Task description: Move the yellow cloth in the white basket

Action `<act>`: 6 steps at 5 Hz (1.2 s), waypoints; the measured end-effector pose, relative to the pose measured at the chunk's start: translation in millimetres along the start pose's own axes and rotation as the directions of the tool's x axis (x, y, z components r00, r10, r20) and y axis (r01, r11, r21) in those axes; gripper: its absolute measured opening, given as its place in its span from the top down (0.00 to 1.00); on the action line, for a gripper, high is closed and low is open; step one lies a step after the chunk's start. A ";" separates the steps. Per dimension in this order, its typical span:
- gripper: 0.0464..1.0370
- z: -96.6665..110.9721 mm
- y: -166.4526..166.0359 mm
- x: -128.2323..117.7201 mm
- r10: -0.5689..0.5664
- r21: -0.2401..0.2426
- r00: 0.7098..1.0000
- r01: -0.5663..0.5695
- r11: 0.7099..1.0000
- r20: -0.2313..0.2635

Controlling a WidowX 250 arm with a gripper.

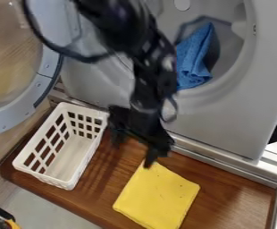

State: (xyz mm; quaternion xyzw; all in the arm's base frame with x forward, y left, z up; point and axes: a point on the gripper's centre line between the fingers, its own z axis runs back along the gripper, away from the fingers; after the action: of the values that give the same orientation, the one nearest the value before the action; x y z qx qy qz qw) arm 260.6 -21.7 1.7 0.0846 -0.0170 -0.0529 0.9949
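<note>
One gripper (pixel 132 155) hangs down near the yellow cloth (pixel 157 197).

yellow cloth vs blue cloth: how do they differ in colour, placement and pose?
- Colour: the yellow cloth is plain bright yellow; the blue cloth is mid-blue.
- Placement: the yellow cloth is on the wooden board; the blue cloth is at the machine's round opening, higher up.
- Pose: the yellow cloth lies flat, roughly four-sided; the blue cloth is bunched and creased, lying inside the opening.
Shared: both are cloths, both outside the white basket.
</note>
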 end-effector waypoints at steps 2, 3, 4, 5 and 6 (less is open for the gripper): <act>0.04 -70.5 -23.2 2.8 -0.027 0.030 0.999 0.026 0.999 0.040; 0.04 -73.5 -28.8 10.4 -0.034 -0.008 0.995 0.035 0.999 0.093; 0.09 -74.9 -30.4 11.1 -0.017 -0.050 0.995 0.022 0.999 0.095; 0.37 -75.4 -31.7 10.8 -0.009 -0.085 0.996 0.017 0.996 0.092; 0.66 -74.5 -32.1 8.2 -0.015 -0.091 0.997 0.022 0.996 0.076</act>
State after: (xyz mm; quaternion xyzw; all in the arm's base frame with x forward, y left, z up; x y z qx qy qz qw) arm 268.7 -41.6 -77.0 0.0368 -0.0510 -0.0661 0.9958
